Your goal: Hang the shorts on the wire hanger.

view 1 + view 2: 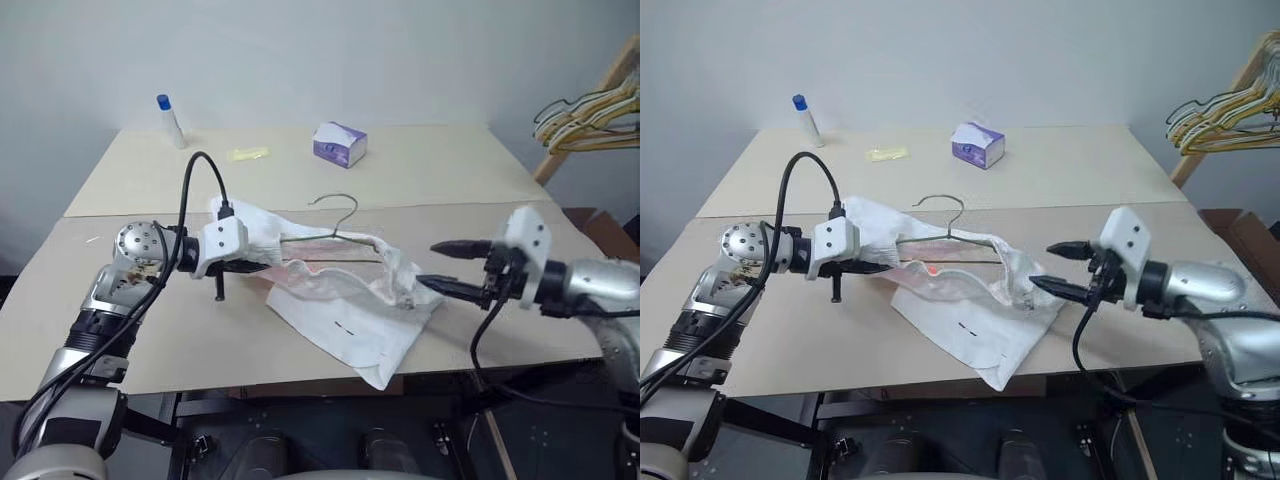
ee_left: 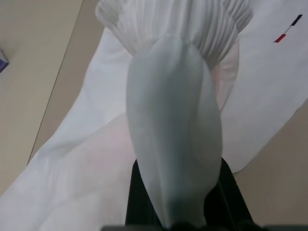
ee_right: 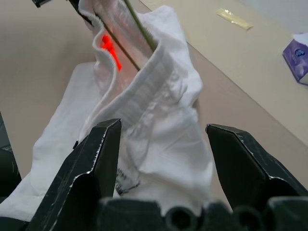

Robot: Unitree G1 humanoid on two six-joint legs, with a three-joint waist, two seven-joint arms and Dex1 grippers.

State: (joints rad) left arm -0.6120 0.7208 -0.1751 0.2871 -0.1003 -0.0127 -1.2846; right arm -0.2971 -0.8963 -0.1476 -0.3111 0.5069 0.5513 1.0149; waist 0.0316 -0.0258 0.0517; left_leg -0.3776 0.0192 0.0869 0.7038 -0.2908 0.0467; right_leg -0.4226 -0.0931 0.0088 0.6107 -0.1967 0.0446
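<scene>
Beige table (image 1: 480,170) against a plain grey wall, tissue box (image 1: 340,144) well beyond both arms. Left gripper (image 1: 262,263) is clamped on the shorts (image 1: 345,300), wire hanger (image 1: 335,225) threaded inside. Right gripper (image 1: 452,267) sits spread apart just beside the waistband, holding nothing.
</scene>
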